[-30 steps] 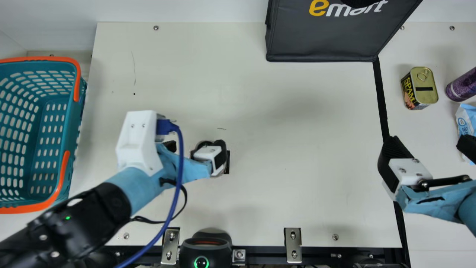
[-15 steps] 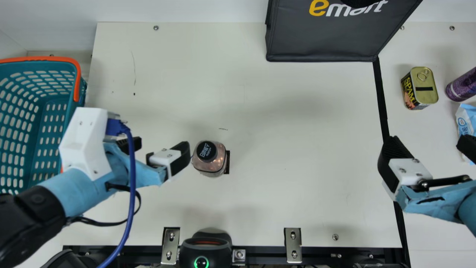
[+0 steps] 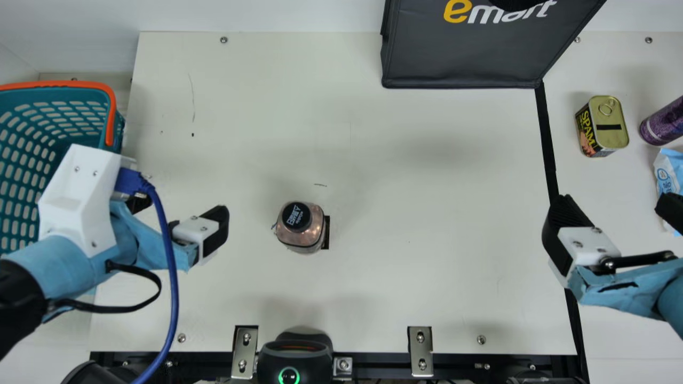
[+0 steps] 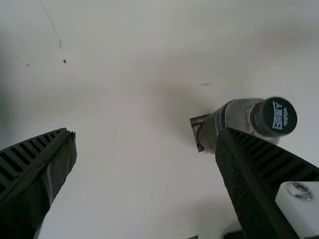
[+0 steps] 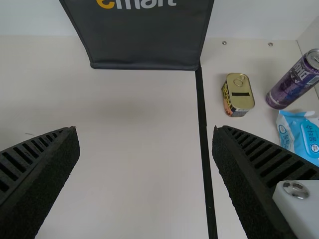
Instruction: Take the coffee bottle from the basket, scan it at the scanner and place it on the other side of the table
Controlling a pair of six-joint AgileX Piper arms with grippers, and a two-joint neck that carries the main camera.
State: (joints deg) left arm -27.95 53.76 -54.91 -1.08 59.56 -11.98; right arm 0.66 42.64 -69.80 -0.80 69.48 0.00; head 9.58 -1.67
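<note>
Standing coffee bottle [image 3: 314, 238], white-lettered cap [image 3: 296, 216]

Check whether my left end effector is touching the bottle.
Apart. The main view shows a plain strip of bare table between the nearer finger of the left end effector and the bottle.

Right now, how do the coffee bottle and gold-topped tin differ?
The coffee bottle has a round black cap; the tin has a gold rectangular top with a pull ring. The bottle stands left of the black line, the tin right of it. Both upright, ungripped.
</note>
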